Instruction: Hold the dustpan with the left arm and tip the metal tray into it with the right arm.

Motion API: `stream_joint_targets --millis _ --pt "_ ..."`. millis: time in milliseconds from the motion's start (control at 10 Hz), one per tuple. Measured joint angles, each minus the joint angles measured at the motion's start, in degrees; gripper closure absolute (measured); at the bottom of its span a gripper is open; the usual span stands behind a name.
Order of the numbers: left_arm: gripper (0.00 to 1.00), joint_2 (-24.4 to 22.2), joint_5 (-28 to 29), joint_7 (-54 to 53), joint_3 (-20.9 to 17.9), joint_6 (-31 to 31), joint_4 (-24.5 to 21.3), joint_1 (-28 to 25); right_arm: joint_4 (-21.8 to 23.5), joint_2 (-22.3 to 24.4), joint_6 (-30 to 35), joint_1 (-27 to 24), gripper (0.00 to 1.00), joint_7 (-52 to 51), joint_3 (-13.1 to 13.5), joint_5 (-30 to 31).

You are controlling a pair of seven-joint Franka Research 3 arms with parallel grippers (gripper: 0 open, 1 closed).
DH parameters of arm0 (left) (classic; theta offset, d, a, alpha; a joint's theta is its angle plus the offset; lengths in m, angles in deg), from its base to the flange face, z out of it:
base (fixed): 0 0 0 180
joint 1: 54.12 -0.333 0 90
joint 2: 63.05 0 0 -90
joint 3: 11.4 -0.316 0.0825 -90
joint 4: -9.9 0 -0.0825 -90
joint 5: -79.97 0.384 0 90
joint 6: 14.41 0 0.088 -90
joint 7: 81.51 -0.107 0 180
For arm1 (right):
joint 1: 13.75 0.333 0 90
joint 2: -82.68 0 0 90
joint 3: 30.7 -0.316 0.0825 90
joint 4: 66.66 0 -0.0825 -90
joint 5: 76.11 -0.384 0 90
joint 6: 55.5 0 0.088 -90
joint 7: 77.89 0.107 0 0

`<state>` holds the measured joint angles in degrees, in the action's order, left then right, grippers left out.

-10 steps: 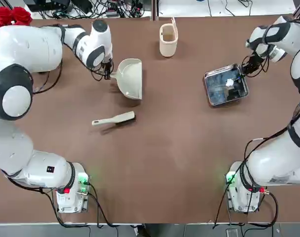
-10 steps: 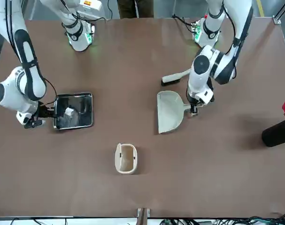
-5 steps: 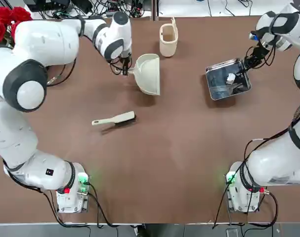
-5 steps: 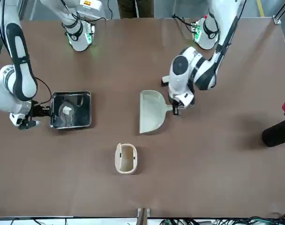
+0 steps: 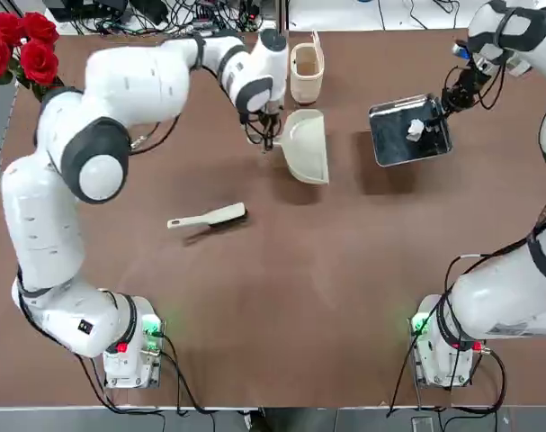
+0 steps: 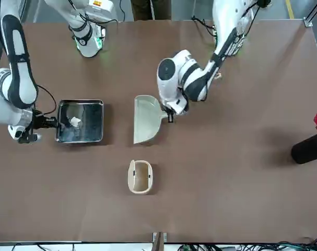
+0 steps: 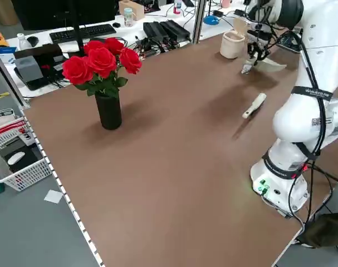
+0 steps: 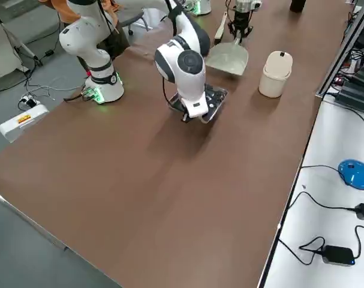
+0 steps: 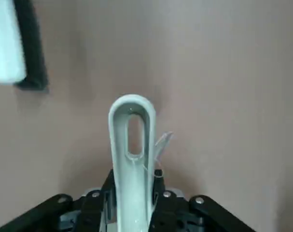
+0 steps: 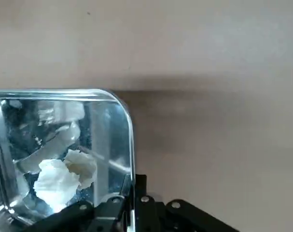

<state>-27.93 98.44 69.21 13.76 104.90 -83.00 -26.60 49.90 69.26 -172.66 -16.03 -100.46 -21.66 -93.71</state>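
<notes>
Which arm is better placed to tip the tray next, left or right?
Right, I'd say: its claw already grips the metal tray's rim, while the left claw holds the dustpan.

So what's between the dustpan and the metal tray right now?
Only bare tabletop lies between dustpan and metal tray, seen from overhead.

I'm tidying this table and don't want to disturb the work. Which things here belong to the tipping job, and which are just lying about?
In the job:
- dustpan, in the left hand
- metal tray, in the right hand
- white scraps in the tray

Just lying about:
- brush
- small bin
- vase of roses
</notes>
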Motion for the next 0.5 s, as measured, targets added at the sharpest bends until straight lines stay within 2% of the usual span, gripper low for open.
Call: stream_joint_targets --millis 300,500 --pt "0.67 4.31 0.00 1.16 -0.08 0.00 4.75 2.19 -0.58 4.29 2.59 0.23 0.95 13.62 -6.65 7.92" --pt "0.67 5.52 0.00 1.17 -0.11 -0.06 6.50 3.21 -0.87 6.59 5.17 0.31 0.95 21.73 -11.14 12.31"
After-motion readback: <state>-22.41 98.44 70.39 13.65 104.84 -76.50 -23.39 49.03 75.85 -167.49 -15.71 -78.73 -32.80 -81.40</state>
